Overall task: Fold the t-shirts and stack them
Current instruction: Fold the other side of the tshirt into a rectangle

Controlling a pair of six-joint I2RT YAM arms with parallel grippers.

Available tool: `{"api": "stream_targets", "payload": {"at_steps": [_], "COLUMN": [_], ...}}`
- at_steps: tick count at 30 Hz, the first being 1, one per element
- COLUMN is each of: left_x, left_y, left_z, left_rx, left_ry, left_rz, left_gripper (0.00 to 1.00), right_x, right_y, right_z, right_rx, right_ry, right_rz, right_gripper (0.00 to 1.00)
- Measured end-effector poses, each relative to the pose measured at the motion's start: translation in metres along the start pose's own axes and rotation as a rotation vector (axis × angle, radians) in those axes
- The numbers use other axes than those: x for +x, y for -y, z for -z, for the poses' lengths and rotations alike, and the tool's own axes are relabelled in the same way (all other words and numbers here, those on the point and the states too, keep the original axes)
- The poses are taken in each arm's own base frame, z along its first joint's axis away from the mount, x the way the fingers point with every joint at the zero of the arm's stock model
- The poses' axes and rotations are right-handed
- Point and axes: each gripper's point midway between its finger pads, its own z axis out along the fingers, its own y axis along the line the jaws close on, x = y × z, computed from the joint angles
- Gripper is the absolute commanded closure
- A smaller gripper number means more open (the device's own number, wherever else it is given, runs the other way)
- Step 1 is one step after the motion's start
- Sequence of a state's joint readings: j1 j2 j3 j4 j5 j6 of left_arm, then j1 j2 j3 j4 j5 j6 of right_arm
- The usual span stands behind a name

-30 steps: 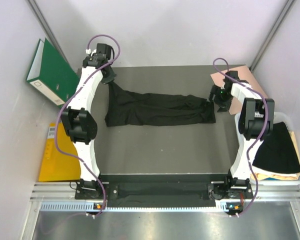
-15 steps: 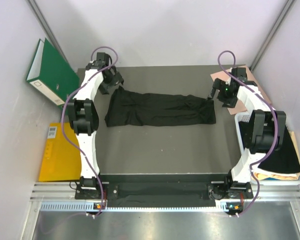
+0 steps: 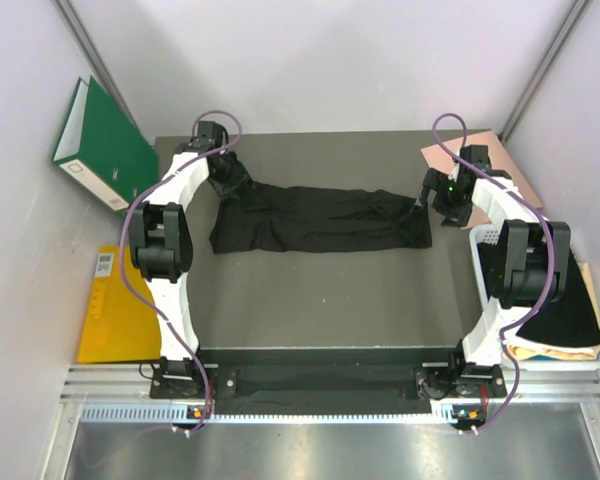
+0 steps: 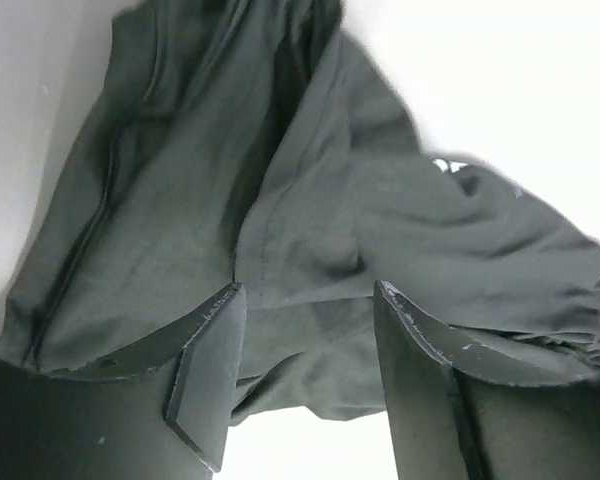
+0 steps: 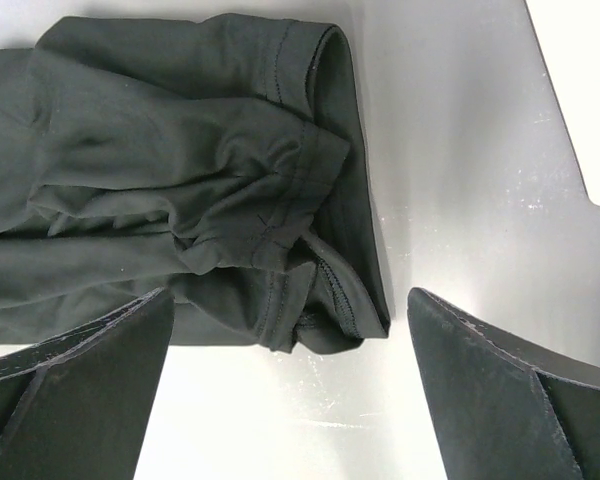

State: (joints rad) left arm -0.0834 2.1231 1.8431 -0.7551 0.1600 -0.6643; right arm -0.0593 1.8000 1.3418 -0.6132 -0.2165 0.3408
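Black t-shirt [image 3: 320,218] across grey tabletop [image 3: 330,300]

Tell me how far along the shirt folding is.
Not done yet: one black t-shirt lies folded into a long band across the table; another black shirt rests on a cream one in the right-hand bin. In hand: nothing, left gripper and right gripper stand open at the band's ends. Left: fold the band shorter and stack it.

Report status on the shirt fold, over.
Fingers open on left gripper and right gripper, one over each end. The black thin-fabric t-shirt lies in a long rumpled band on the dark grey tabletop, not gripped. Nothing blocking.
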Motion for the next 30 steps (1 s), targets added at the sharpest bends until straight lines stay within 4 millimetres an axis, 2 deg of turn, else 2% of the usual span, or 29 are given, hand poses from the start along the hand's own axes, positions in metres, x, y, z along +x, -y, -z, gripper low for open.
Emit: {"api": "stream_targets", "payload": {"at_steps": [3,5,7,8,9,14,18,19,27,30], "left_x": [0.007,0.009,0.012,0.012,0.014,0.021,0.024,0.025,0.035,0.032], "left_y": [-0.004,-0.007,-0.010,-0.011,-0.013,-0.021,-0.021,-0.021,-0.020,-0.010], "left_z": [-0.005,-0.009,-0.014,-0.016,-0.020,-0.031,-0.035,-0.036,-0.045,-0.043], "left_rx": [-0.013,-0.019,-0.030,-0.034,-0.044,-0.084,-0.095,-0.095,-0.099,-0.060], "left_ry": [-0.019,-0.027,-0.036,-0.038,-0.042,-0.060,-0.062,-0.064,-0.089,-0.078], "left_rz": [0.006,0.010,0.007,0.006,0.006,-0.005,-0.013,-0.014,-0.026,-0.027], "left_gripper": [0.58,0.63,0.61,0.49,0.47,0.48,0.79,1.00,1.00,1.00], "right_x": [0.000,0.000,0.000,0.000,0.000,0.000,0.001,0.001,0.011,0.013], "right_y": [0.000,0.000,0.000,0.000,0.000,0.000,0.000,0.000,0.004,0.003], "right_z": [0.000,0.000,0.000,0.000,0.000,0.000,0.000,0.000,-0.004,-0.004], "right_rx": [-0.002,-0.002,-0.002,-0.002,-0.002,-0.002,-0.002,-0.002,0.004,-0.006], "right_ry": [-0.001,-0.001,-0.002,-0.002,-0.002,-0.002,-0.002,-0.003,-0.030,-0.032], "right_rz": [0.000,0.000,0.000,0.000,0.000,0.000,0.000,0.000,-0.007,-0.006], "right_gripper": [0.00,0.00,0.00,0.00,0.00,0.00,0.00,0.00,0.01,0.01]}}
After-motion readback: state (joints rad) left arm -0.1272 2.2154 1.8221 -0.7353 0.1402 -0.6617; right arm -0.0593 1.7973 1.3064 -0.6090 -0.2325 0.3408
